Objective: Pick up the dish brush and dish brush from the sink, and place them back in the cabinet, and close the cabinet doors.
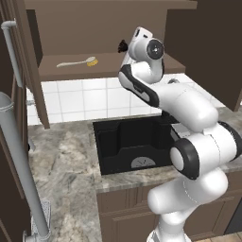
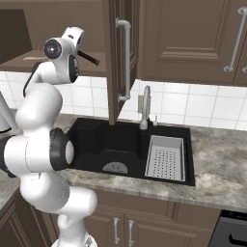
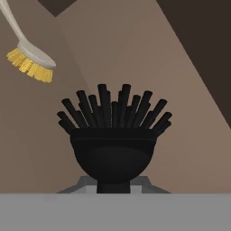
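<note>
The black-handled dish brush (image 3: pixel 113 140) sits in the jaws, its head of stiff black bristles pointing away from the hand toward the light brown cabinet (image 1: pixel 108 28) interior; the jaws are closed tight on its handle. In the left base view the brush head (image 1: pixel 122 46) juts from the raised hand just over the cabinet shelf (image 1: pixel 80 71). The whitish-handled dish brush (image 1: pixel 78 62) with yellow-orange bristles lies flat on that shelf, to the left and apart. Below, the black sink (image 2: pixel 96 140) holds a grey perforated tray (image 2: pixel 165 157) beside the faucet (image 2: pixel 145 106). Two cabinet doors stand open above the marbled worktop (image 1: pixel 66 165). No writing is legible.
</note>
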### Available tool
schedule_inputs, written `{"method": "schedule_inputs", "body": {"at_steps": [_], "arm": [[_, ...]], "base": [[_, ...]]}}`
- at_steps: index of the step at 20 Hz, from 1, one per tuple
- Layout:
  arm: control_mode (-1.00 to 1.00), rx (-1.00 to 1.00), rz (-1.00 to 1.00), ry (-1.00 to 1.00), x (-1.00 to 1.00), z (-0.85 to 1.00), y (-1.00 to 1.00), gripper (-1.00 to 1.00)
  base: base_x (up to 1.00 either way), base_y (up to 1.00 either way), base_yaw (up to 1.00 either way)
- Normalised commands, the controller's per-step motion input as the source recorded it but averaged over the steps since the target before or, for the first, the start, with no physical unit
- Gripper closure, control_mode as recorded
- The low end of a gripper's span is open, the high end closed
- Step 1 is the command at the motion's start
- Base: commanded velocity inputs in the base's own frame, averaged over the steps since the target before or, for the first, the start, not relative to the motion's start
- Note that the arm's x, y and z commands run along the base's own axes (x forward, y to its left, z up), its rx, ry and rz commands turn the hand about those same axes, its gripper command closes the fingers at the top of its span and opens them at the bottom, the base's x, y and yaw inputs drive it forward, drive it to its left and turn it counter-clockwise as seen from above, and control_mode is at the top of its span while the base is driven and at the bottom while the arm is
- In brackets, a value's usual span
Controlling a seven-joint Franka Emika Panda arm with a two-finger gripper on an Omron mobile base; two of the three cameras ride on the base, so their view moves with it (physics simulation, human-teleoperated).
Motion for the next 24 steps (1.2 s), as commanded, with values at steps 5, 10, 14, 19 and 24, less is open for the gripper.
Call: {"method": "schedule_inputs", "body": {"at_steps": [5,10,14,19,24], "arm": [[-1.0,0.07,0.0,0.0,0.21,-0.04,0.03,1.0],[-1.0,0.07,0.0,-0.01,0.17,-0.01,0.03,1.0],[-1.0,0.07,0.0,0.0,0.19,-0.03,0.04,1.0],[-1.0,0.06,0.0,0.0,0.19,-0.04,0.01,1.0],[-1.0,0.05,0.01,-0.01,0.16,-0.07,0.05,1.0]], "base": [[0.0,0.0,0.0],[0.0,0.0,0.0],[0.0,0.0,0.0],[0.0,0.0,0.0],[0.0,0.0,0.0]]}}
